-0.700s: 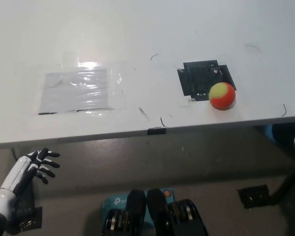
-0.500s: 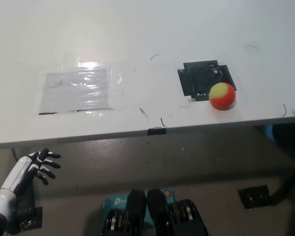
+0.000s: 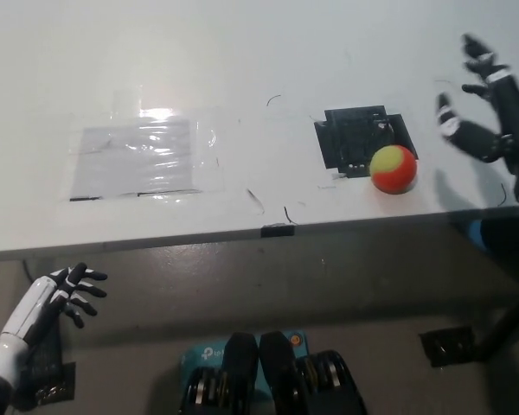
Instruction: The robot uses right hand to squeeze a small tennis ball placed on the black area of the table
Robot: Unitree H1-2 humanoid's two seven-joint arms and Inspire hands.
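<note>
A small yellow and orange tennis ball (image 3: 393, 169) sits on the white table (image 3: 242, 60), at the lower right corner of a black taped patch (image 3: 361, 138). My black right hand (image 3: 489, 108) is raised over the table's right edge, to the right of the ball and apart from it, fingers spread open and holding nothing. My white left hand (image 3: 56, 298) rests below the table's front edge at lower left, open with fingers apart.
A clear plastic sheet (image 3: 143, 160) is taped to the table left of centre. The table's front edge (image 3: 277, 230) runs across the picture, with floor below it. A few dark scuff marks dot the tabletop.
My right hand has come up from below the right edge into view above the table beside the ball. The ball and my left hand have stayed put.
</note>
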